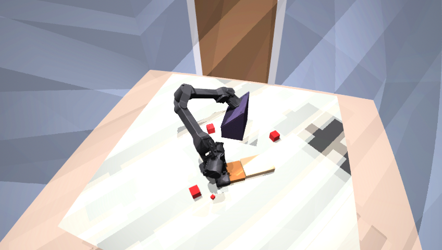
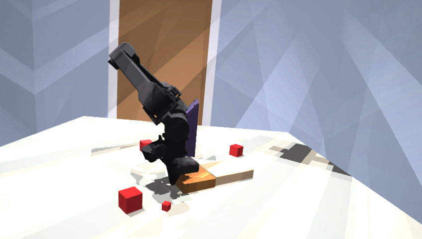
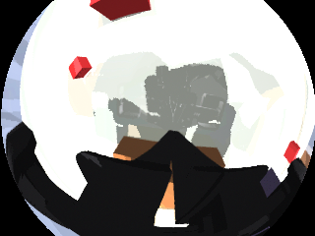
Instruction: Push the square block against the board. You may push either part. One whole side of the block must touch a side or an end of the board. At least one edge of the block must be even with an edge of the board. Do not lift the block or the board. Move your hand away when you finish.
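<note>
Nearest in the exterior view stand a big red cube (image 1: 194, 191) (image 2: 130, 200) (image 3: 120, 7) and a tiny red cube (image 1: 212, 197) (image 2: 166, 205) (image 3: 80, 67), both apart from my work and best left alone. Just beyond, my jaws (image 1: 223, 185) (image 2: 172, 182) are closed together with nothing between them, since a shut tip makes a firm pusher and cannot lift. They are low by the outer side of the orange square block (image 1: 238, 170) (image 2: 197, 183) (image 3: 167, 197); whether they touch it I cannot tell. The block lies flat on the worktop (image 1: 139, 185) (image 2: 73, 177) (image 3: 197, 29), its far side against the pale board (image 1: 258, 167) (image 2: 235, 177), or very nearly. Their front edges look close to even, so I judge a gentle final nudge or a withdrawal is due; pushing off-centre could twist the block. Farther back, the purple wedge (image 1: 233, 131) (image 2: 192, 133) (image 3: 270, 183) carries my arm's base.
</note>
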Robot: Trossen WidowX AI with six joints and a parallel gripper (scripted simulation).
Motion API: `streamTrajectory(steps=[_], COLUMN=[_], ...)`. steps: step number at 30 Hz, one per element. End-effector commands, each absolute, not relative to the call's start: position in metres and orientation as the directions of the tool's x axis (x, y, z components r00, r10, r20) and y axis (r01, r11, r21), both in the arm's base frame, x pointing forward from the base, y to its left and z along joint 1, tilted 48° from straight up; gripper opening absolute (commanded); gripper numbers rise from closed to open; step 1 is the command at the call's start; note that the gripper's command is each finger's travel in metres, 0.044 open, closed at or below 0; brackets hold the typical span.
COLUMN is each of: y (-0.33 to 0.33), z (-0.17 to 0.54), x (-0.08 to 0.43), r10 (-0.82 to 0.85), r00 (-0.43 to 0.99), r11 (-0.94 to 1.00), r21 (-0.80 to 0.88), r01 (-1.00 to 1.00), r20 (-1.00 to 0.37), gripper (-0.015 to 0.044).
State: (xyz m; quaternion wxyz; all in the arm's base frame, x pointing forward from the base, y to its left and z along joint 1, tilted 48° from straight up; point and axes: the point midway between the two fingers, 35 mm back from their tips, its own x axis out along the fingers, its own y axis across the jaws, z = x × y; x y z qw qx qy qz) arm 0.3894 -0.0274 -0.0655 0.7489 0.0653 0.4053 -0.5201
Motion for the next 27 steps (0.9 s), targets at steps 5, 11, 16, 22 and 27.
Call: streamTrajectory(steps=[5,11,16,22,27], y=[-0.02,-0.021,-0.024,-0.029,-0.033], z=[-0.077,-0.076,-0.071,-0.064,-0.059], x=[0.38,0.381,0.386,0.392,0.397], r10=[-0.724,-0.724,-0.724,-0.724,-0.725], r00=[0.125,0.125,0.125,0.125,0.126], r11=[0.452,0.452,0.452,0.452,0.451], r21=[-0.329,-0.329,-0.329,-0.329,-0.329], r01=[0.829,0.829,0.829,0.829,0.829], r20=[-0.678,-0.678,-0.678,-0.678,-0.677], gripper=[0.0,0.0,0.0,0.0,0.0])
